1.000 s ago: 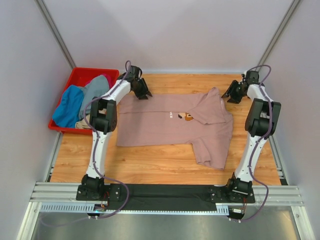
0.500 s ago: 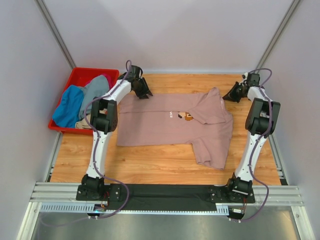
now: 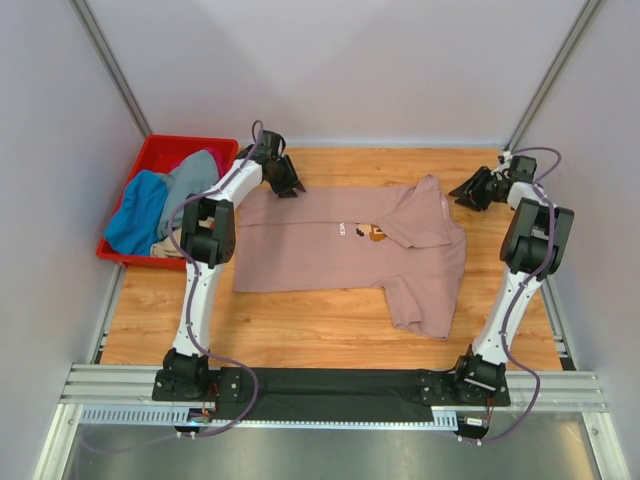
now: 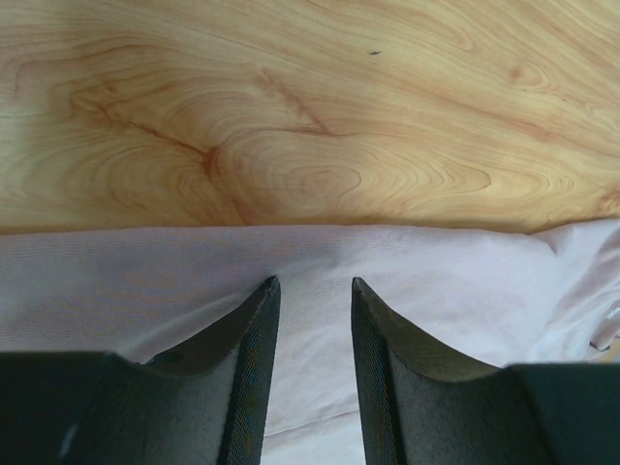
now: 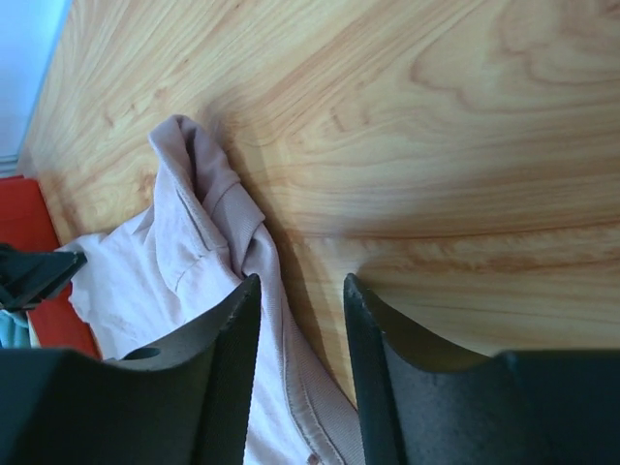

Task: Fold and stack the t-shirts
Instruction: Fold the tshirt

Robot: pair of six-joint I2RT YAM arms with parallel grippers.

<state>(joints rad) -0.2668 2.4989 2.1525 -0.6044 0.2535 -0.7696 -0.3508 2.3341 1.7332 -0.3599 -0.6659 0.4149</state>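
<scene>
wooden table (image 3: 300, 322) holds pink t-shirt (image 3: 320, 258) near red crate (image 3: 160, 150); left hand (image 4: 308, 283) and right hand (image 5: 300, 279) both spread, empty.

Spread shirt (image 3: 330, 255) is showing dusty pink, pixel print (image 3: 365, 232) reading brown-orange. Crate (image 3: 160, 150) is showing red, holding blue shirt (image 3: 140, 218), grey shirt (image 3: 190, 182), magenta shirt (image 3: 215, 157). Table (image 3: 300, 325) is showing light wood grain.

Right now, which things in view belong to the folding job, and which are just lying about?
Job: dusty-pink t-shirt, spread out; blue t-shirt and grey t-shirt, heaped together.
Lying about: red plastic crate holding that heap; wooden table.
</scene>
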